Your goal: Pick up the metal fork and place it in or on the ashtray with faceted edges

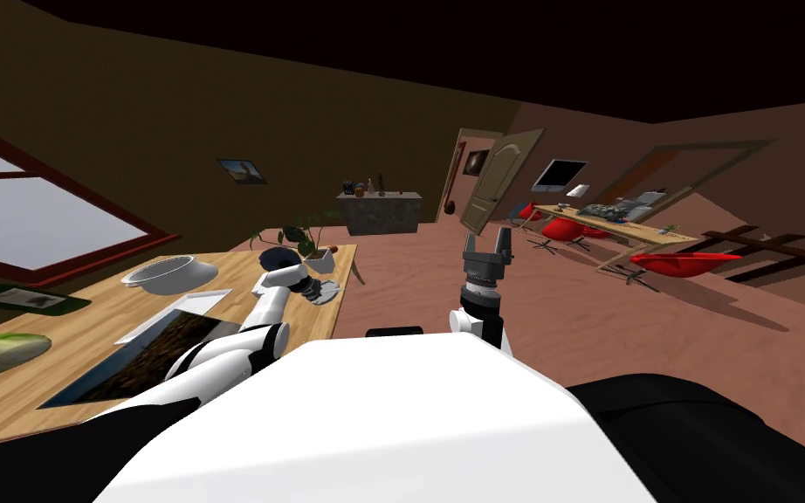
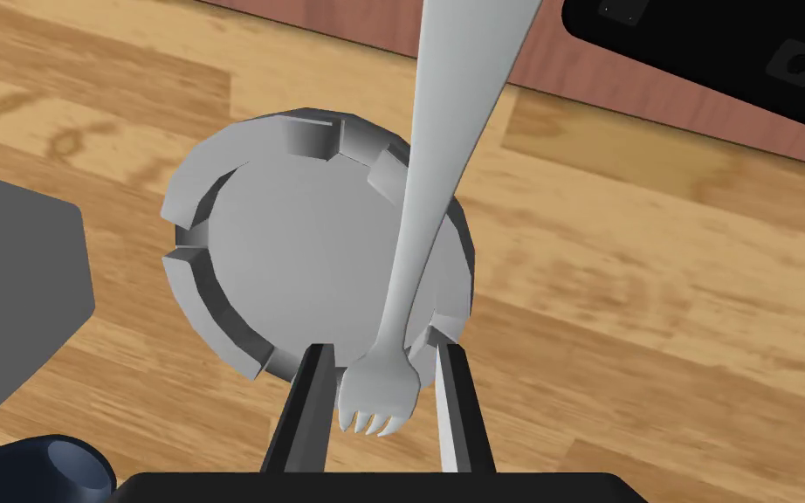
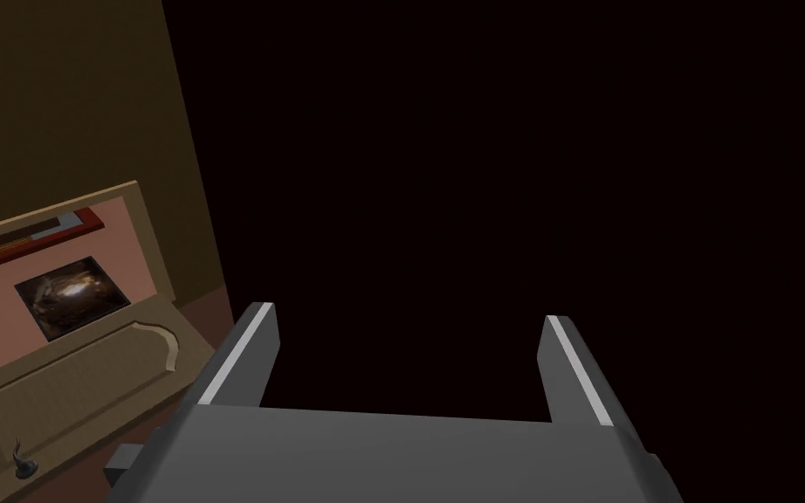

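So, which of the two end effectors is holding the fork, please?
The left end effector, closed on the fork over the grey ashtray; the right end effector stands open and empty.

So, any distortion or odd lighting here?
Head view: everything slants and splays, the lens's doing. Left wrist view: even light, pale grey fork flares toward its handle over grey faceted ashtray. Right wrist view: black area beyond the open right gripper.
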Robot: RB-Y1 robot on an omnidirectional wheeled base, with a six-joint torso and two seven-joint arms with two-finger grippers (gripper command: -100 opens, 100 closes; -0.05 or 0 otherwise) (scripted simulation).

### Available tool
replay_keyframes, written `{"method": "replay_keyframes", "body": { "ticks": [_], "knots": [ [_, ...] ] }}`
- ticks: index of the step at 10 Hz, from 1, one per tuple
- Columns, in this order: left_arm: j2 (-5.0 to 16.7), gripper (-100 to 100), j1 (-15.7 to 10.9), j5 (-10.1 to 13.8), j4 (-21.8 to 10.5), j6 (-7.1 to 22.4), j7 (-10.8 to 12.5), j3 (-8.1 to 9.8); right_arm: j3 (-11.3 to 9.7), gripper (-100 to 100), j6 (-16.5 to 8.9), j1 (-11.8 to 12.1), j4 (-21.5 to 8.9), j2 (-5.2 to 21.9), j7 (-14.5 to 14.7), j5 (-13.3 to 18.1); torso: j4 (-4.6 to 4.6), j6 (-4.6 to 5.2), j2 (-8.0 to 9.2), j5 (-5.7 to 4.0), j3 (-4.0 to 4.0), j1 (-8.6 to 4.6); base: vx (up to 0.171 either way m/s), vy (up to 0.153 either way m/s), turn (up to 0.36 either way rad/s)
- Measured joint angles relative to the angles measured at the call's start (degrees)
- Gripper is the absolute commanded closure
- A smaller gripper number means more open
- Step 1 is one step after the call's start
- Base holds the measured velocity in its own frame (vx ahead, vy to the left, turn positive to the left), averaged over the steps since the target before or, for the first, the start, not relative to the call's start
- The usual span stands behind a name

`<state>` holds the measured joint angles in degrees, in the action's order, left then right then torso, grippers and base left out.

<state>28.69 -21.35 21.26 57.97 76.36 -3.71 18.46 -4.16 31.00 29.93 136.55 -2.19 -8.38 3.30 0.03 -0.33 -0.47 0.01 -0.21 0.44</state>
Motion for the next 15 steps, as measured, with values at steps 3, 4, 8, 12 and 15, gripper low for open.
{"method": "replay_keyframes", "body": {
  "ticks": [3,4,8,12,15],
  "knots": [
    [1.5,100,0.2,-0.2,0.2,-0.2,-1.4,1.88,0.0,0,0.0,0.0,0.0,0.0,0.0,0.0,0.03,0.0,0.13,-0.01,0.08,-0.03,0.161,0.038,0.124],
    [1.7,-100,0.1,-0.2,0.3,-0.3,-1.5,1.96,0.0,0,0.0,0.0,0.0,0.0,0.0,0.0,0.06,0.07,0.45,0.02,0.23,-0.16,0.017,0.005,-0.006],
    [1.7,-100,0.1,-0.2,0.3,-0.3,-1.4,1.96,0.0,0,0.0,0.0,0.0,0.0,0.0,0.0,0.17,0.06,0.9,-0.01,0.51,-0.26,0.002,0.0,0.0],
    [2.4,-100,-0.1,-0.1,1.5,1.5,-1.4,2.28,0.0,0,0.0,0.0,0.0,0.0,0.0,0.0,0.18,0.07,0.9,-0.03,0.51,-0.36,0.005,-0.017,-0.002],
    [3.7,-100,-0.5,0.4,3.3,4.6,-1.6,2.88,0.0,0,0.0,0.0,0.0,0.0,0.0,0.0,0.17,0.06,0.89,-0.03,0.5,-0.35,0.009,-0.024,-0.002]
  ]
}}
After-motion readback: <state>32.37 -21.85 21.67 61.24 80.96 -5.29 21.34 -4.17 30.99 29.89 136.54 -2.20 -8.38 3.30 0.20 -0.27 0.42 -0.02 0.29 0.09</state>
